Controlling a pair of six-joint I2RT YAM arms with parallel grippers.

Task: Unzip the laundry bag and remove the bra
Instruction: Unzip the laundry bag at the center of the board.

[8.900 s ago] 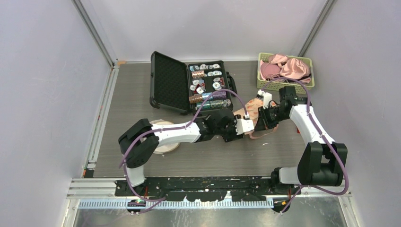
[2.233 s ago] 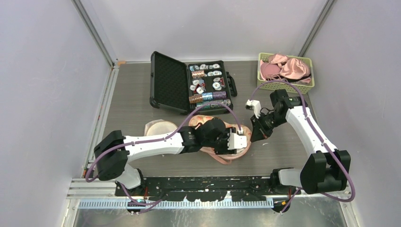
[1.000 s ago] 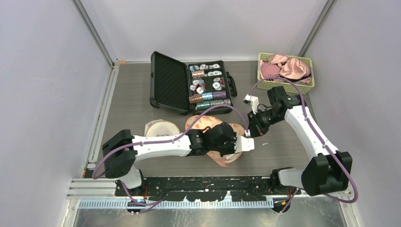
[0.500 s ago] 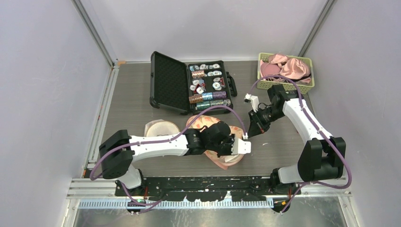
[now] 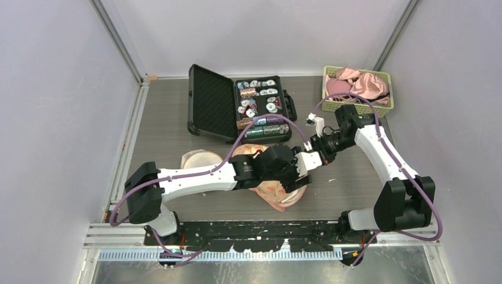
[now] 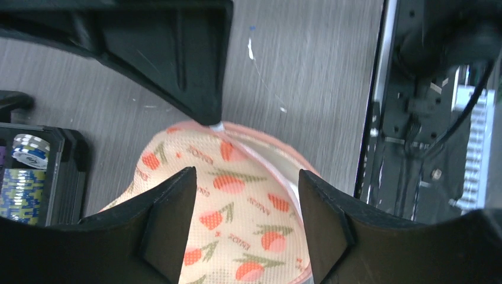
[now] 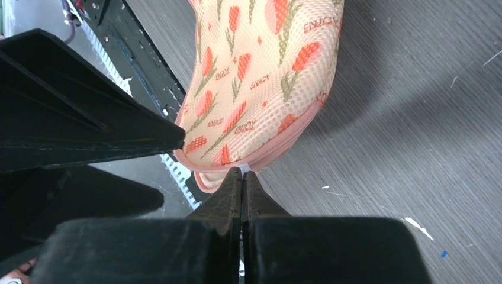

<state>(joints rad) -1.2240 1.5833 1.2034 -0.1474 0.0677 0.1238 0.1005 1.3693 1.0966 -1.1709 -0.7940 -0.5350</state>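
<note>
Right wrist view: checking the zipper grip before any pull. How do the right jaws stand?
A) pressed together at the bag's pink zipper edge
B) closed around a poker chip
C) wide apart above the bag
A: the right gripper has its jaws pressed together at the pink zipper edge of the laundry bag.

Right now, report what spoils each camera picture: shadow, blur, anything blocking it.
Top external: sharp, evenly lit, no glare on the table. Left wrist: the dark right claw blocks the upper left; the laundry bag reads clearly. Right wrist: its shut claw fills the bottom as featureless black, and a shadow darkens the table beside the bag.
</note>
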